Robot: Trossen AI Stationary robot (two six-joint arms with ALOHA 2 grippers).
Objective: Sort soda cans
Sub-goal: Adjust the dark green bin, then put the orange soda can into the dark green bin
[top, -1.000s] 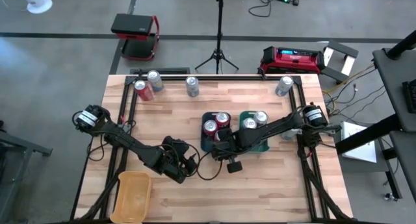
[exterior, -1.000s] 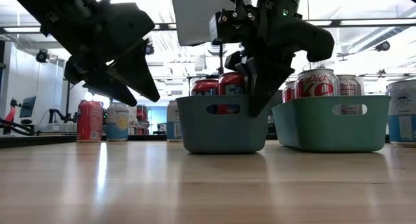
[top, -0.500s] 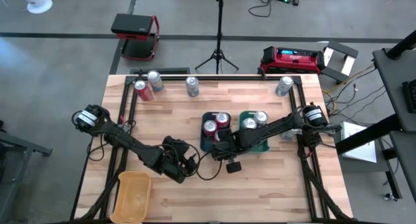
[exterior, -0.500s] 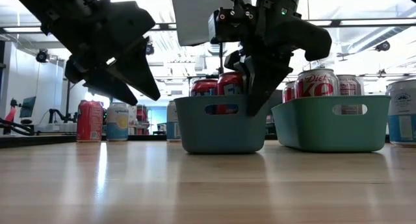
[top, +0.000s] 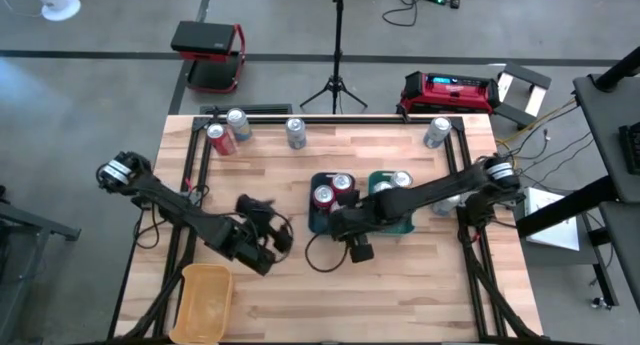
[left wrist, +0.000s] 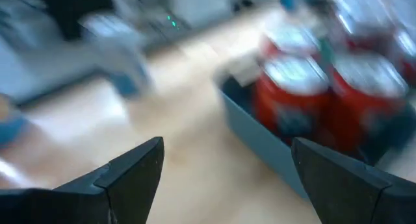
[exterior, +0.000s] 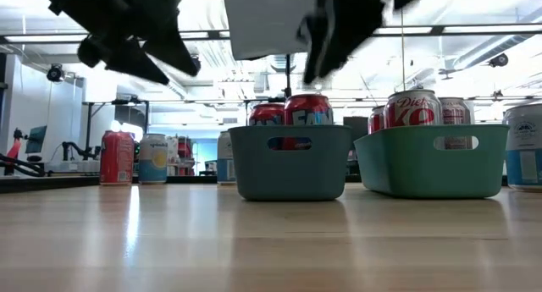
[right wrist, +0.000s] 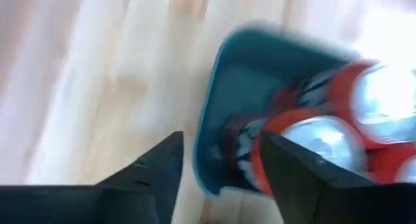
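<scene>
The desk (top: 400, 285) fills the middle of the high view, and the biggest change on it is in the arms: both have lifted and pulled back from where they hung half a second ago. The left arm, reaching in from the left edge, has drawn its left pincer (top: 262, 237) toward the left and slightly up the frame, and in the low view it has risen to the top left corner. Its fingers stand apart and hold nothing, as the left wrist view shows. The right pincer (top: 352, 247), at centre frame just below the dark teal tray (top: 313, 223), has also climbed, to the top edge of the low view; its fingers are apart and empty too, with the tray's near wall under them in the right wrist view. That tray holds three red soda cans (top: 333, 189), and the green tray (top: 410, 223) touching its right side holds three silver-topped cans (top: 392, 184). The yellow tray (top: 203, 303) at lower left is empty. Four loose cans remain along the upper edge of the desk: a red and a pale one (top: 227, 131) at upper left, one (top: 296, 132) at upper centre, one (top: 437, 132) at upper right. I judge a drop-off has just ended and both arms are free to fetch the next can.
</scene>
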